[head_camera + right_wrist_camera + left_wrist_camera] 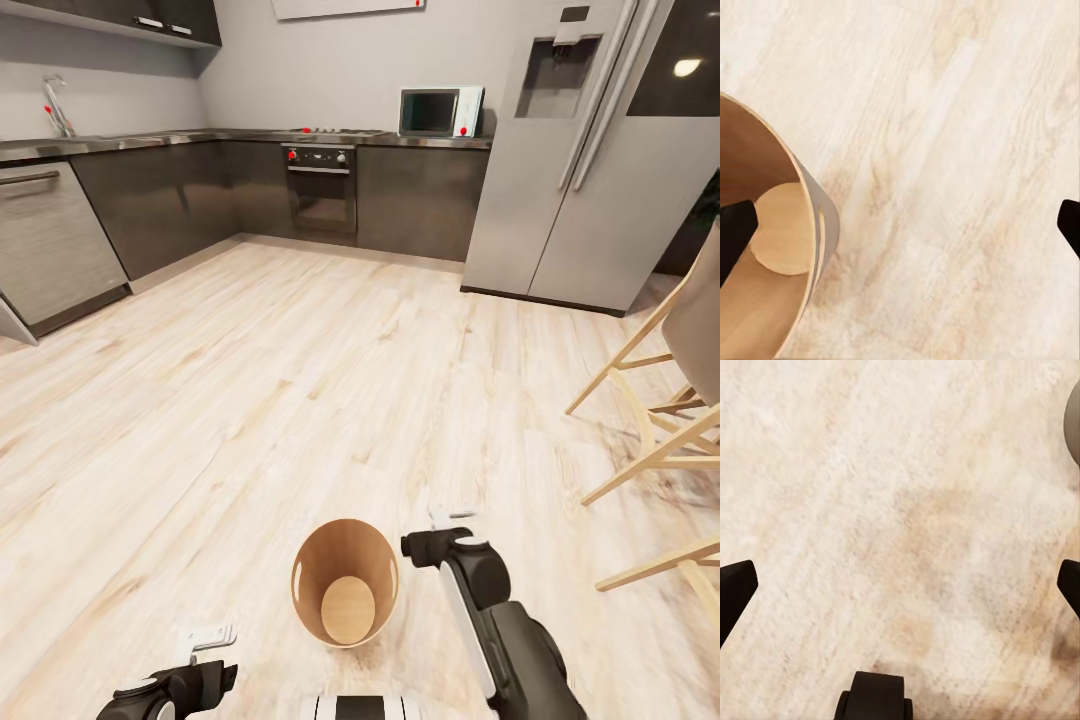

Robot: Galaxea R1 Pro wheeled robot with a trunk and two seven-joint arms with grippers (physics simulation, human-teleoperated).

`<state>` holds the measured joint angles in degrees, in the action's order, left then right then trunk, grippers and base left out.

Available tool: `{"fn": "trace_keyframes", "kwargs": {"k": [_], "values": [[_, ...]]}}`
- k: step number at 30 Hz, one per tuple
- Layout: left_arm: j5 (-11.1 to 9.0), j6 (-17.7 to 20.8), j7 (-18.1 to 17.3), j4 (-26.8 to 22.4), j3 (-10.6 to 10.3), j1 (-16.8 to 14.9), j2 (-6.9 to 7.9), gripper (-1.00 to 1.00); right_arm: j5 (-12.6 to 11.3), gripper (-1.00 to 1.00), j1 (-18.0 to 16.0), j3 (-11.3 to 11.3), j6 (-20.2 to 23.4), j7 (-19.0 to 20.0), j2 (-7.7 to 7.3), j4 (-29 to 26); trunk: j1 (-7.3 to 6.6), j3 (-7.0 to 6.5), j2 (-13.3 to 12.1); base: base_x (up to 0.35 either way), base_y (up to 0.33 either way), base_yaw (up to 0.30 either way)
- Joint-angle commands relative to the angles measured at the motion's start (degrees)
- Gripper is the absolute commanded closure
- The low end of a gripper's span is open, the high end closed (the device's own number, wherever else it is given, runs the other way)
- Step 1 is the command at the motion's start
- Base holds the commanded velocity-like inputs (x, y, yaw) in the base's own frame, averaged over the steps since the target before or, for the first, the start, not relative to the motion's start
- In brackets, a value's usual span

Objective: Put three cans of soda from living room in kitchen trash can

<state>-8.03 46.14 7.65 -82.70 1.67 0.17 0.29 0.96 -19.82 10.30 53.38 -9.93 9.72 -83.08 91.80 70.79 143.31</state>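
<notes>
A: Where was the bin [345,580]?
B: On the kitchen floor [300,400], between both arms, nothing inside it.
A: And the end effectors?
B: The right end effector [452,520] sat just beside the rim, fingers apart; the left end effector [205,638] was apart too, above bare floor.

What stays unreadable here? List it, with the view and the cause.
- tash can near inner wall: head view, hidden by its own rim; right wrist view, cut by the picture's edge.
- left gripper jaws: head view, too small; left wrist view, fingertips cut at the edges.
- microwave controls: head view, too small.
</notes>
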Motion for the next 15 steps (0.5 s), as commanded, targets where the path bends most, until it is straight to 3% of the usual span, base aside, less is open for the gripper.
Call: {"fn": "trace_keyframes", "kwargs": {"k": [1,11,15], "values": [[0.0,0.0,0.0,0.0,0.0,0.0,0.02,-1.00,0.0,-1.00,-1.1,0.0,-0.8,0.0,0.19,2.2,0.00,0.00,0.0,0.000,0.000,0.000],[0.1,0.0,0.0,0.0,0.0,0.0,0.37,-1.00,-0.1,-1.00,-7.6,-0.1,-9.6,0.2,0.28,19.1,0.00,0.00,0.0,0.000,0.000,0.000],[0.0,0.0,0.0,0.1,0.0,0.0,0.47,-1.00,-2.0,-1.00,-8.3,-0.1,-11.7,0.3,0.28,22.4,0.00,0.00,0.0,0.000,0.000,0.000]]}}
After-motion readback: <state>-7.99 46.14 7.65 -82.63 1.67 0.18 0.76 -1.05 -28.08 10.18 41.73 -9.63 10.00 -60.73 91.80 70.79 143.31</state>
